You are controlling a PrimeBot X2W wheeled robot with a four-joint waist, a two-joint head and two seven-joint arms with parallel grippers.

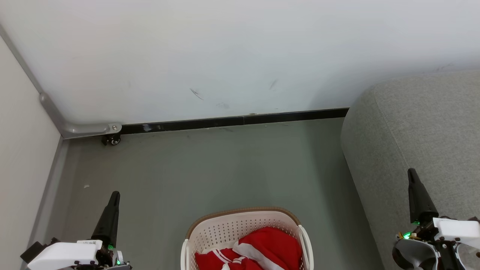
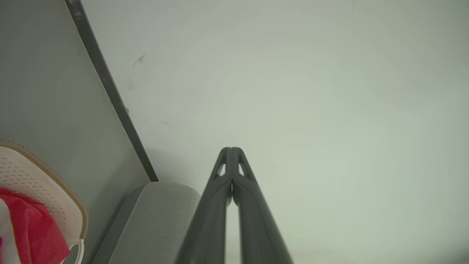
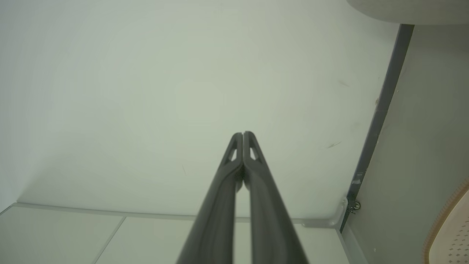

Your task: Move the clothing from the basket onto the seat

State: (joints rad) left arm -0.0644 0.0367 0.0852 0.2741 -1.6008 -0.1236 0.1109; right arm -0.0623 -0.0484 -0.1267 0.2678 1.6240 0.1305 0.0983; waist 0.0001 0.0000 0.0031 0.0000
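Note:
The cream-white perforated basket (image 1: 225, 228) with a brown rim stands on the grey floor at the bottom middle of the head view, holding red clothing (image 1: 262, 247) with white stripes. The light grey seat (image 1: 420, 138) fills the right side. My left gripper (image 1: 114, 195) is shut and empty at the lower left, left of the basket. My right gripper (image 1: 411, 172) is shut and empty over the seat's edge at the lower right. The left wrist view shows the shut fingertips (image 2: 231, 149), the basket (image 2: 33, 176), the clothing (image 2: 33, 227) and the seat (image 2: 157, 216). The right wrist view shows shut fingertips (image 3: 243, 134) and the basket rim (image 3: 445, 216).
A white wall (image 1: 225, 56) with a black skirting strip (image 1: 232, 122) runs behind the floor. A grey panel frame with a small caster wheel (image 1: 111, 139) sits in the left corner, beside a pale partition (image 1: 18, 150). Open floor (image 1: 206, 168) lies between basket and wall.

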